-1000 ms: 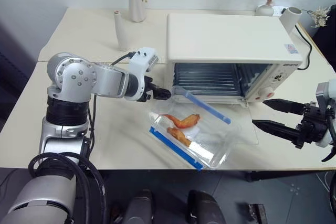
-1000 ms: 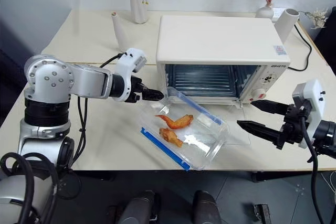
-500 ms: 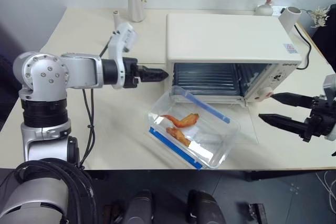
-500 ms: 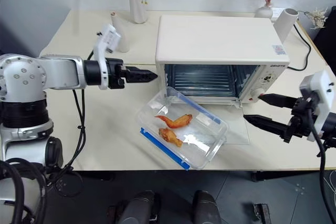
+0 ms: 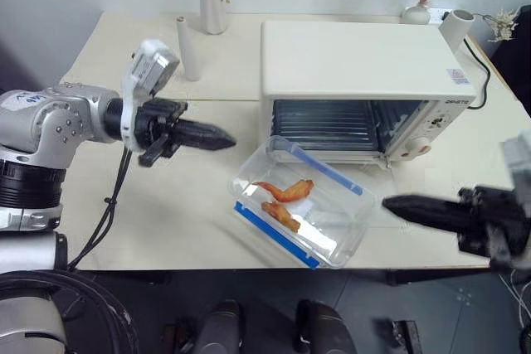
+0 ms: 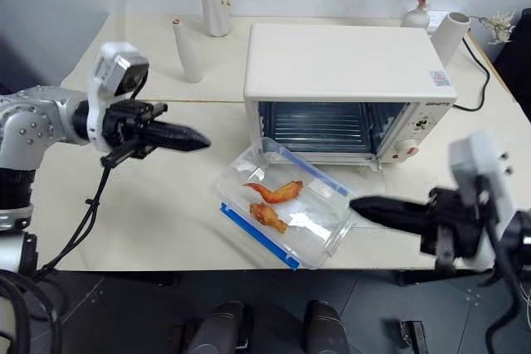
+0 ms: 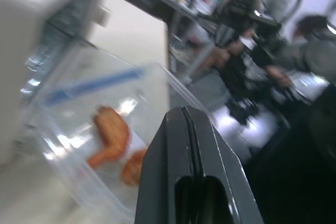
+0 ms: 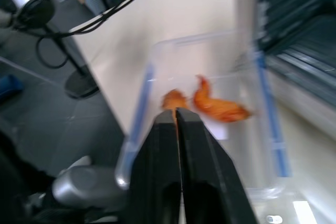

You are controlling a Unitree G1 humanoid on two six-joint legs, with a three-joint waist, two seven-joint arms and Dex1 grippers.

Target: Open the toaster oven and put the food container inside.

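Container point(image 5: 303, 202) on surface point(image 5: 149, 205), front of open oven point(image 5: 365, 93), long axis 10-to-4 o'clock. Right end effector point(image 5: 390, 203) nearer, at container's 3 o'clock; left end effector point(image 5: 226, 141) at 10. Both pinched together, empty.

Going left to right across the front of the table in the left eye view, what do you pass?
Left gripper, jaws shut → food container lying open on the table → right gripper, jaws shut.
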